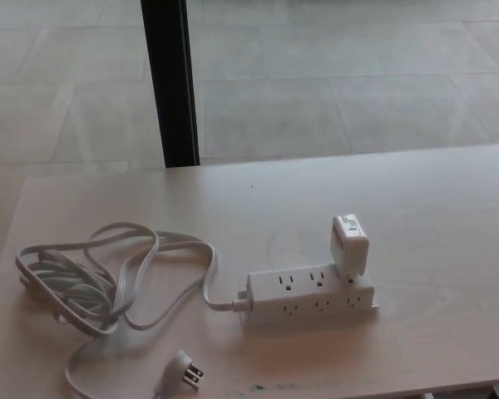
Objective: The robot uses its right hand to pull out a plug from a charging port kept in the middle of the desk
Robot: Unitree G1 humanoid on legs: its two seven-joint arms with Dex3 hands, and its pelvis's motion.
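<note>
The single head view looks down from above and near onto the pale wooden desk (449, 216), facing the grey tiled floor (333, 91) beyond.

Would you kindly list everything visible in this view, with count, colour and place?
power strip: one, white, middle of the desk
charger plug: one, white, plugged into the strip's right end
cord: one, light grey, coiled on the desk's left
pronged plug: one, at the cord's free end, near the front edge
desk: one, pale wood
pillar: one, black, behind the desk
floor: light tiles beyond
robot's hands: neither in view
</note>
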